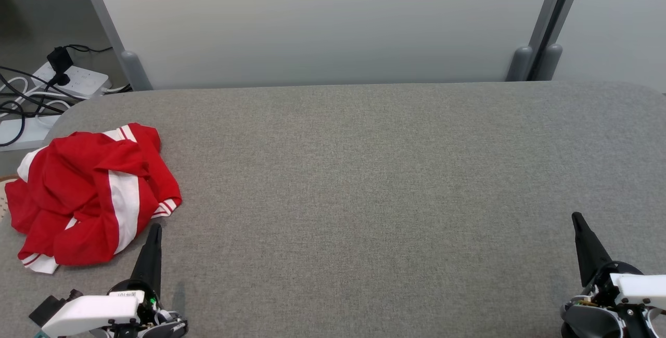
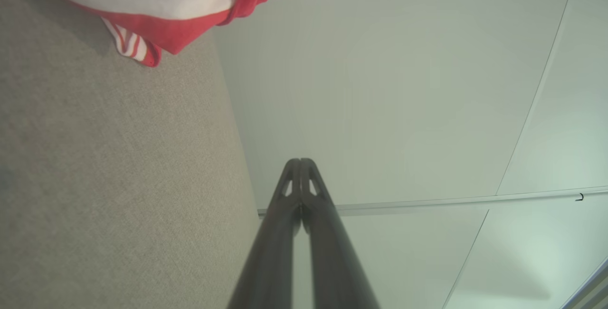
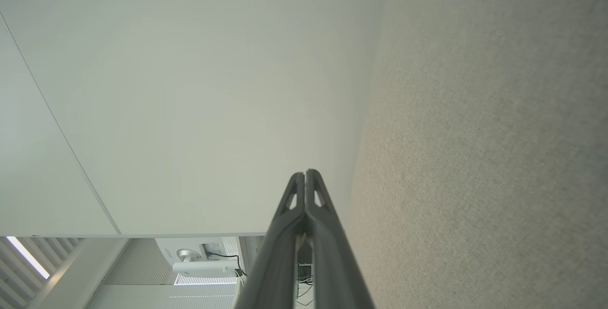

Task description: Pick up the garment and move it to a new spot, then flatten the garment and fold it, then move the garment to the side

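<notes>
The garment (image 1: 93, 192) is a red piece with white stripes, lying crumpled at the left end of the grey fabric surface (image 1: 364, 182). In the left wrist view its red and white edge (image 2: 161, 9) shows at the top left. My left gripper (image 1: 155, 228) is shut and empty, its tips just below and right of the garment without touching it; the left wrist view shows the same gripper (image 2: 300, 160) with fingers pressed together. My right gripper (image 1: 576, 217) is shut and empty at the lower right, far from the garment, seen too as a shut gripper (image 3: 305, 172) in its wrist view.
A pale partition wall (image 1: 322, 21) stands behind the surface, with grey posts (image 1: 520, 62) at the right. A power strip with cables (image 1: 67, 78) lies beyond the surface's left corner. The broad grey surface stretches between the two grippers.
</notes>
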